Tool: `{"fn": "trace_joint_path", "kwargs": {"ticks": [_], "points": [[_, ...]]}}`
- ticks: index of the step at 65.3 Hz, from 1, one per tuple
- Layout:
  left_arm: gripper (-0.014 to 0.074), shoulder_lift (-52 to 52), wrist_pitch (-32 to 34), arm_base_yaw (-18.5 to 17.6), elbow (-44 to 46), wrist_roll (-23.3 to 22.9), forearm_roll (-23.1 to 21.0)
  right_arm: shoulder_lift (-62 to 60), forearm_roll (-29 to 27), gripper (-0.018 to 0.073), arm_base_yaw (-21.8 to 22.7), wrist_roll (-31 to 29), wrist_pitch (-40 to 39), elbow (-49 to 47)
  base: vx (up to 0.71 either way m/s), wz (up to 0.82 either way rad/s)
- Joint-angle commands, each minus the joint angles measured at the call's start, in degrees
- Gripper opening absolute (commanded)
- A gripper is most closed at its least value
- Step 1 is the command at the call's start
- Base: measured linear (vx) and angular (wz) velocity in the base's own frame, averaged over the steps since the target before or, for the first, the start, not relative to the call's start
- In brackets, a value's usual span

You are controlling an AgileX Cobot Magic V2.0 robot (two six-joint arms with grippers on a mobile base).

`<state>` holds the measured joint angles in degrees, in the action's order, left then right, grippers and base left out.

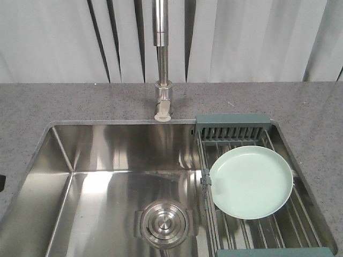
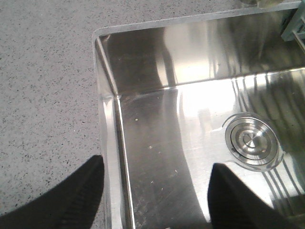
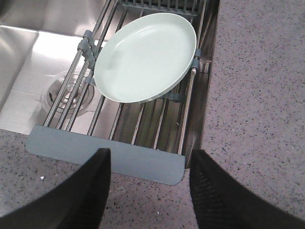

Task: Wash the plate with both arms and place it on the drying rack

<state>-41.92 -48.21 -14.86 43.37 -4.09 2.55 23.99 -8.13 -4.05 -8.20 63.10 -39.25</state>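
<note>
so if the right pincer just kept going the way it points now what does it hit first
Most likely the near end bar of the drying rack, which sits between the open fingertips of the right pincer in the right wrist view. The plate lies further along on the rods. Depth is unclear, so the height above the bar is uncertain.

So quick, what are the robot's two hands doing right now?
Left hand: open, holding nothing, above the sink corner.
Right hand: open, holding nothing, near the drying rack.

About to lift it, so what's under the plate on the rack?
The plate lies on the drying rack's metal rods, over the steel sink. The rods and basin directly beneath it are covered, so anything there is hidden.
</note>
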Motion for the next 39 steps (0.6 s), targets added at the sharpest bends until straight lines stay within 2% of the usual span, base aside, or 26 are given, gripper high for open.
{"fn": "trace_joint_path", "kwargs": {"ticks": [1,9,30,39], "points": [[0.0438,0.0,5.1,-0.3,1.5,-0.5,-0.3,0.4,-0.3,0.0379,0.2,-0.2,-2.9,-1.5,0.00,0.00],[0.0438,-0.8,6.1,-0.3,2.9,0.1,-0.3,0.4,-0.3,0.0379,0.2,-0.2,-2.9,-1.5,0.00,0.00],[0.0438,-14.5,-2.1,-0.3,16.9,3.5,0.0,0.4,-0.3,0.0379,0.2,-0.2,-2.9,-1.5,0.00,0.00],[0.0438,-22.2,-3.1,-0.3,21.9,7.7,-1.7,0.4,-0.3,0.0379,0.2,-0.2,-2.9,-1.5,0.00,0.00]]}}
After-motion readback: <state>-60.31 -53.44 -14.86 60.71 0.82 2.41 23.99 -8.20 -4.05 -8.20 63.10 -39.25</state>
